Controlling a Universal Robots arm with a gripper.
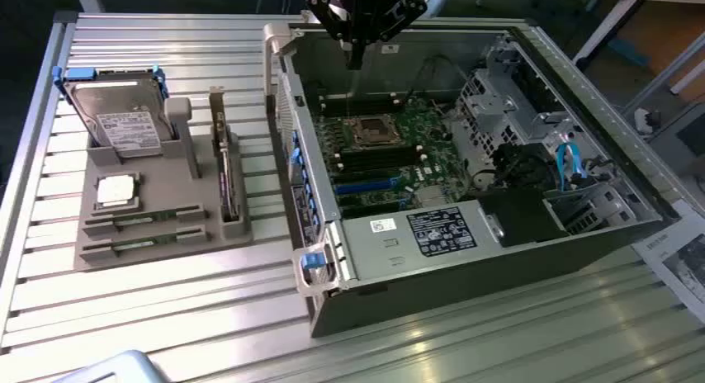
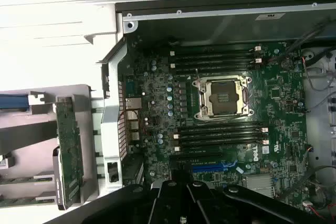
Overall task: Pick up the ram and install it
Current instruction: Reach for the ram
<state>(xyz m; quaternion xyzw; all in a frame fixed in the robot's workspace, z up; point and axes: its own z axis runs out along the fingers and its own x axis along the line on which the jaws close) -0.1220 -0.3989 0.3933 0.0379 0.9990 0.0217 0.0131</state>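
Observation:
Two ram sticks [image 1: 144,219] [image 1: 141,243], thin and green, lie in the front slots of a grey fixture [image 1: 165,193] on the exterior view's left. My gripper [image 1: 355,63] hangs above the far edge of the open computer case [image 1: 441,259], well away from the fixture. Its dark fingers are shut together with nothing between them. In the wrist view the gripper [image 2: 182,182] looks down on the motherboard [image 2: 157,108], with the empty CPU socket [image 2: 223,96] between two banks of black memory slots [image 2: 215,59] [image 2: 220,132].
The fixture also carries a hard drive [image 1: 121,123] with blue tabs, a square silver CPU [image 1: 117,191] and an upright expansion card [image 1: 226,181] [image 2: 68,150]. Inside the case sit a drive cage [image 1: 496,102], blue cables [image 1: 567,164] and a silver-grey power supply [image 1: 529,218]. The ribbed metal table [image 1: 165,317] spreads around.

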